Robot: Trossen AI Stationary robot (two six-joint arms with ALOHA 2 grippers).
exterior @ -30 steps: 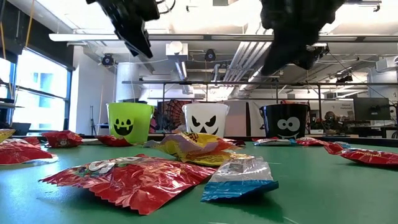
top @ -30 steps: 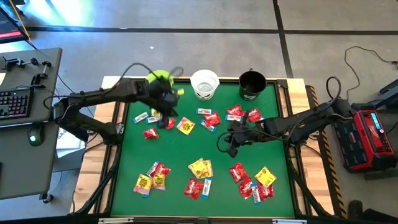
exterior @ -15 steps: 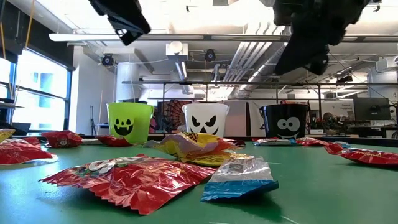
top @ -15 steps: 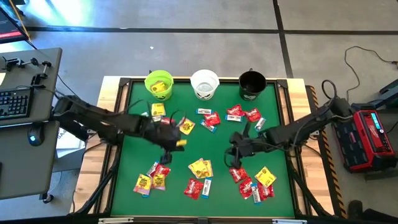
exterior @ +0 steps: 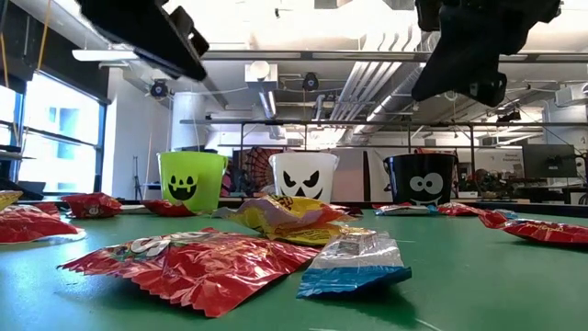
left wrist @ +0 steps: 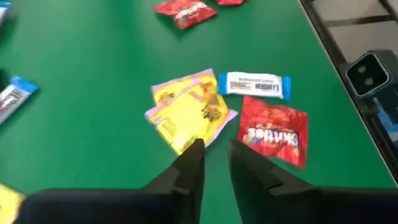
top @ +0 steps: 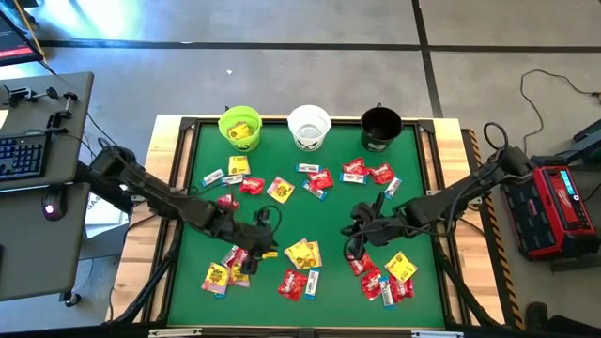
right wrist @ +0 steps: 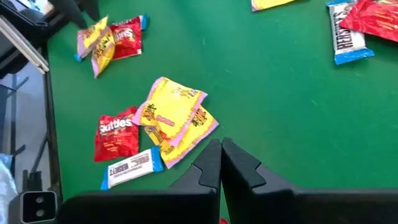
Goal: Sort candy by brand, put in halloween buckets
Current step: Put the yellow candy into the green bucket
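buckets (top: 309, 127) at table's (top: 329, 202) far edge, candy (top: 302, 253) scattered in front

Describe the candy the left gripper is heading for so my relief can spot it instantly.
Start at the white bucket in the back row and come straight toward the front of the green table. Near the middle lies a pair of overlapping yellow packets. A red packet and a blue-and-white bar lie just in front.

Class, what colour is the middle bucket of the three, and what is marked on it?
The middle bucket is white with a dark jack-o'-lantern face, clearest in the low view.
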